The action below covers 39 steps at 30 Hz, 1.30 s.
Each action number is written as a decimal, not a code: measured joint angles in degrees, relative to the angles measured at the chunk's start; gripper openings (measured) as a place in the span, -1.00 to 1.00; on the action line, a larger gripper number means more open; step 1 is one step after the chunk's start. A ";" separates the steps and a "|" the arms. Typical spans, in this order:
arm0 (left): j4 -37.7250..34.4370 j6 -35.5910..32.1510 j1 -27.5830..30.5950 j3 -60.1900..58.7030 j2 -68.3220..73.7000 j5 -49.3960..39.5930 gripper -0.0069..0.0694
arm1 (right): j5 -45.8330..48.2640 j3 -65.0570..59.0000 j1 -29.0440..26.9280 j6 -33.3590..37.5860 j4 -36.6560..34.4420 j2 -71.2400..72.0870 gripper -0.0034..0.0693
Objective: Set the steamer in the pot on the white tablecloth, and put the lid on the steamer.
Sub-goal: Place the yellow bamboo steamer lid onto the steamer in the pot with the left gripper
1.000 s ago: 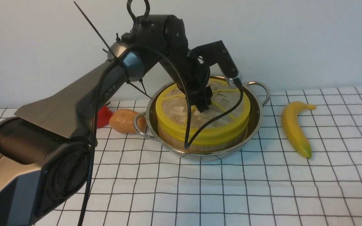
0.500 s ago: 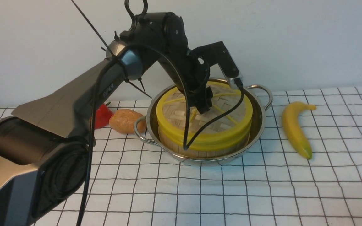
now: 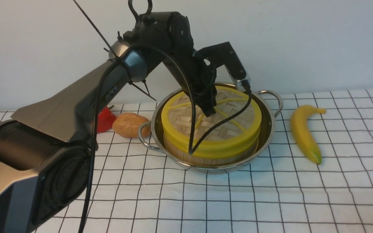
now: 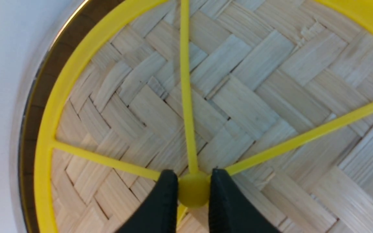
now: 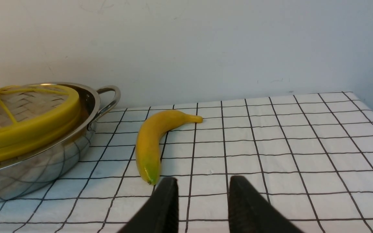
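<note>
Starts with the white tablecloth (image 3: 270, 200) spread over the tabletop, carrying everything. Has the pot (image 3: 267, 129) standing on it near the back wall, wide enough to take the steamer (image 3: 206, 158), already seated inside with only its slatted side and yellow rim showing. Finds the lid (image 3: 238, 124) lying flat on the steamer, yellow rim on yellow rim, so reads as both placements made, with the left claw only just closed on the lid. Leaves a banana (image 3: 303, 134) on the cloth beside the pot, apart from it, no part of the job. Comes down to the lid's yellow hub (image 4: 193, 191), pinched from above by the left claw (image 4: 193, 176), closed narrow on it: likely the one part small enough to grip. Has the right claw (image 5: 204, 180) low over bare cloth near the banana, fingers parted, holding nothing
</note>
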<state>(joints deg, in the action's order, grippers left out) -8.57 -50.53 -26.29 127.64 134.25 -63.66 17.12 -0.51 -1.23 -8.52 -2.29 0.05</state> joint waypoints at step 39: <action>1.66 2.35 -0.51 2.82 -0.88 -5.60 0.12 | 0.00 0.00 0.00 0.00 0.00 0.00 -0.24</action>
<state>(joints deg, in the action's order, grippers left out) -6.90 -48.18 -26.80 130.47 133.36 -69.26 17.12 -0.51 -1.23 -8.52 -2.29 0.05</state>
